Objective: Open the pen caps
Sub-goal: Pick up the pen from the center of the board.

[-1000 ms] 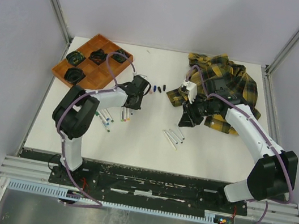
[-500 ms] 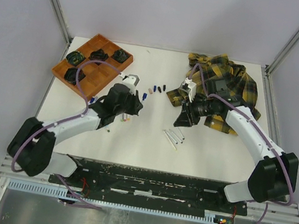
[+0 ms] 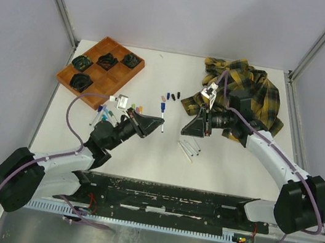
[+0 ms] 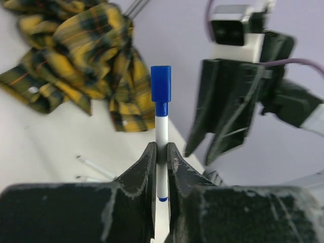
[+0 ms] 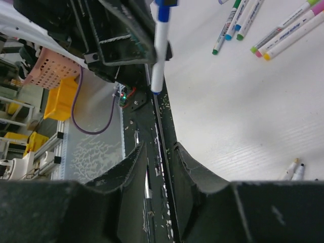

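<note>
On the white table (image 3: 230, 164) lie roughly four loose pen caps (image 3: 173, 94) and three bare barrels (image 3: 188, 147). The left gripper (image 4: 161, 150) pinches one marker (image 4: 161, 129), its blue cap (image 4: 161, 83) on; the right gripper (image 5: 159, 157) stands part-spread, empty.

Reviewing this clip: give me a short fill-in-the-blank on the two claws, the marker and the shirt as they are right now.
1. The left claw is shut on a white marker whose cap is coloured ____.
2. The right claw is open and holds ____.
3. The yellow plaid shirt lies nearest the ____ arm.

Missing words: blue; nothing; right.
</note>
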`<state>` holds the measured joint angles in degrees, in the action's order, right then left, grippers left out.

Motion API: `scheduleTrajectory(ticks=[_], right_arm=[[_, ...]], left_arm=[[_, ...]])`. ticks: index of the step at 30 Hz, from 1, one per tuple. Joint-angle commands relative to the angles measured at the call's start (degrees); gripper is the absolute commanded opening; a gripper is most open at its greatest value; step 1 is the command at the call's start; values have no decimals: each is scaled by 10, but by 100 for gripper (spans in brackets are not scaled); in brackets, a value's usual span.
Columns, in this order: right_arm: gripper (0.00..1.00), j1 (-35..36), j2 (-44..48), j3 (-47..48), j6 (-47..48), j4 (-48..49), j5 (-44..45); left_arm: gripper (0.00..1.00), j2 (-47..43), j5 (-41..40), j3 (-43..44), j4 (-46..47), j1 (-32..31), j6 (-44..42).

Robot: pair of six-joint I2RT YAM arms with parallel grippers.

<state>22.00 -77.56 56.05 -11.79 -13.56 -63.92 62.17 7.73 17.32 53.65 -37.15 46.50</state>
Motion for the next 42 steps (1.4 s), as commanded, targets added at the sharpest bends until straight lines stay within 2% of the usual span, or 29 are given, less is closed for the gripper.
scheduleTrajectory(ticks=[1, 6, 9, 18, 22, 27, 37, 42], right_arm=[[36, -2, 11, -41, -169, 239, -50], [46, 4, 11, -77, -266, 377, -44], [47, 18, 12, -94, -308, 453, -41], [50, 49, 7, -98, -330, 492, -48], [50, 59, 3, -98, -321, 483, -46], [48, 74, -1, -73, -234, 352, -31], [34, 82, 0, -67, -223, 325, -25], [33, 82, 0, -62, -225, 319, -23]], left_arm=[[3, -13, -60, -13, 173, -47, 48], [3, 4, -124, -22, 228, -100, 26], [3, 20, -141, -19, 258, -116, 17], [3, 60, -150, 0, 277, -144, 4], [3, 67, -154, 4, 277, -153, -4], [3, 72, -158, 6, 280, -158, -11], [3, 73, -167, 7, 261, -164, -29], [3, 81, -166, 12, 250, -166, -36]])
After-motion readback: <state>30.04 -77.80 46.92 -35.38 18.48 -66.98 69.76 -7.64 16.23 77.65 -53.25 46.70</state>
